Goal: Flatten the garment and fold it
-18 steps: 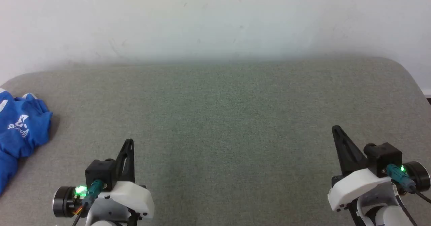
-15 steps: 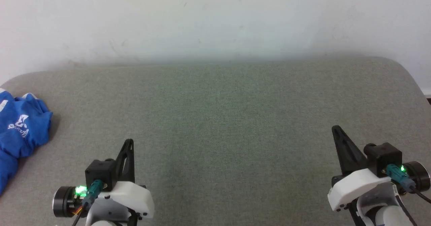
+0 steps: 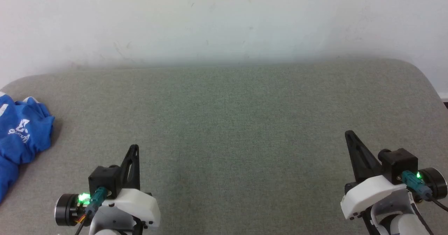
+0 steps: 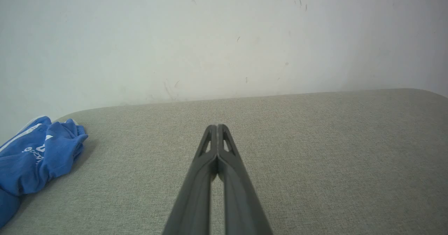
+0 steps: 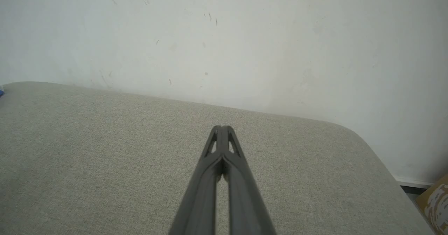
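Garment: the garment (image 3: 21, 137) lies crumpled in a blue heap at the far left edge of the grey padded surface (image 3: 224, 123), partly cut off by the head view's border. It is not spread and not folded.
Left gripper: the left gripper (image 3: 134, 147) has its fingers pressed together at the tips and nothing between them. It hovers over bare padding, to the right of the heap and apart from it.
Right gripper: the right gripper (image 3: 348, 133) is likewise closed on nothing, and well apart from the cloth, on the opposite side of the surface.
Step in hand: judged to be the very start – reaching for the heap. No flattening has begun.
Doing it well: part the left fingers before arriving. Come in low and pinch one outer layer at a clear edge, ideally a white trim band, not the middle of the bunch. Drag it toward the open centre so both arms can reach, then bring the right arm across to take a second corner.
Risk: a grab into the thick of the folds would likely lift the whole wad and leave it bunched.
Writing on cloth: white print shows on the crumpled blue – broken by folds, not readable.
Other marks: a cardboard box (image 5: 435, 201) past the surface's corner carries pale print, too partial to read.
Wall: the white wall (image 3: 224, 18) is scuffed and bears no lettering.
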Robot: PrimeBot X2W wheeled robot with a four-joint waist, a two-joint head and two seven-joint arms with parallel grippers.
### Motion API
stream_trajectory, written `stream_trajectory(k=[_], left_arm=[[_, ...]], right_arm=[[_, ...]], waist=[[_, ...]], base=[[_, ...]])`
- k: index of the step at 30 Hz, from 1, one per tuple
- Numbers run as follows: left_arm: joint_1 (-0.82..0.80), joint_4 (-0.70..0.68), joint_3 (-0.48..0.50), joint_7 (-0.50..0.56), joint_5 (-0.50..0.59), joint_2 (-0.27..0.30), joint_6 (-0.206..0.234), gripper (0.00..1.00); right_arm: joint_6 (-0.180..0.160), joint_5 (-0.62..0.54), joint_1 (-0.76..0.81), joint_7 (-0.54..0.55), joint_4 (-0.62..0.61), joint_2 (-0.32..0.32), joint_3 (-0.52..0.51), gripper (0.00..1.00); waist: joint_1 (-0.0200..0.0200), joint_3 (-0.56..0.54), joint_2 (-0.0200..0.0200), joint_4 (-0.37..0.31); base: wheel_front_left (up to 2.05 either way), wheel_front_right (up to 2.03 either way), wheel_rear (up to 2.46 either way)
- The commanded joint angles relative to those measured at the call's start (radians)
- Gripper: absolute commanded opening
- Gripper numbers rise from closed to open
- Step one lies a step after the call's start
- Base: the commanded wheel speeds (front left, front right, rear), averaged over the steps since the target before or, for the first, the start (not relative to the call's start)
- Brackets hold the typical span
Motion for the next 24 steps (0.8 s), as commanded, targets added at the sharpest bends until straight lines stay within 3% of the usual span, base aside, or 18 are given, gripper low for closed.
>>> stream_trajectory(k=[1,3,4,24], left_arm=[[-0.013,0.003,0.000,0.000,0.007,-0.005,-0.008,0.00],[-0.013,0.003,0.000,0.000,0.007,-0.005,-0.008,0.00],[0.000,0.000,0.000,0.000,0.000,0.000,0.000,1.00],[-0.013,-0.012,-0.013,-0.040,0.002,0.001,0.047,1.00]], right_arm=[[-0.002,-0.008,0.014,0.000,-0.007,0.004,0.000,0.00],[-0.002,-0.008,0.014,0.000,-0.007,0.004,0.000,0.00],[0.000,0.000,0.000,0.000,0.001,0.000,0.000,1.00],[0.000,0.037,-0.004,-0.040,-0.019,0.000,-0.036,1.00]], waist=[[0.0000,0.000,0.0000,0.000],[0.0000,0.000,0.0000,0.000],[0.0000,0.000,0.0000,0.000],[0.0000,0.014,0.0000,0.014]], base=[[0.00,0.00,0.00],[0.00,0.00,0.00],[0.00,0.00,0.00],[0.00,0.00,0.00]])
